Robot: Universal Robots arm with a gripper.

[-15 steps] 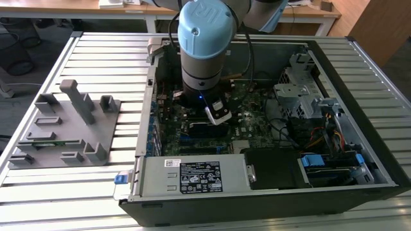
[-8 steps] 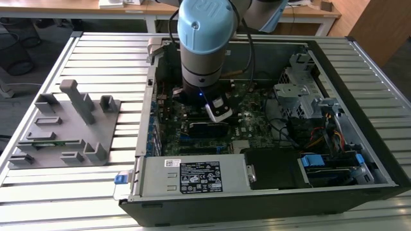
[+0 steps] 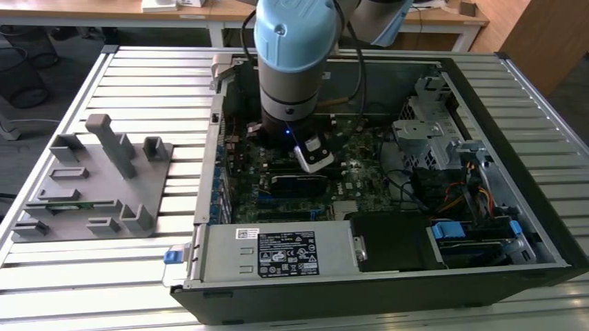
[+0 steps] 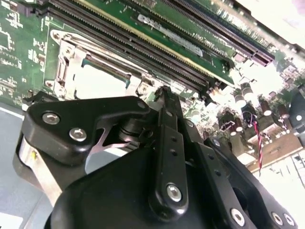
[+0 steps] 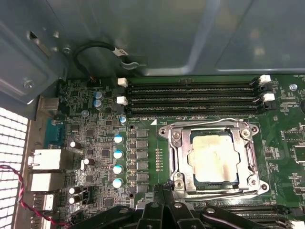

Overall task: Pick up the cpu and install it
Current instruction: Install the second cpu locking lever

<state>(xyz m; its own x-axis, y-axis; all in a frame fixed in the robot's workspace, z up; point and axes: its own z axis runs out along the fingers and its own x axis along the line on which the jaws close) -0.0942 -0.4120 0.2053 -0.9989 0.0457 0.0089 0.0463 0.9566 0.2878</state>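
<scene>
Jaws pinched together, empty, just beside cpu (image 5: 213, 158) seated in socket (image 5: 175, 160).

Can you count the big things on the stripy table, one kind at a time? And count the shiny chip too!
Robot arm: 1
Computer case: 1
Grey holder: 1
Shiny chip: 1
Total: 4
</scene>
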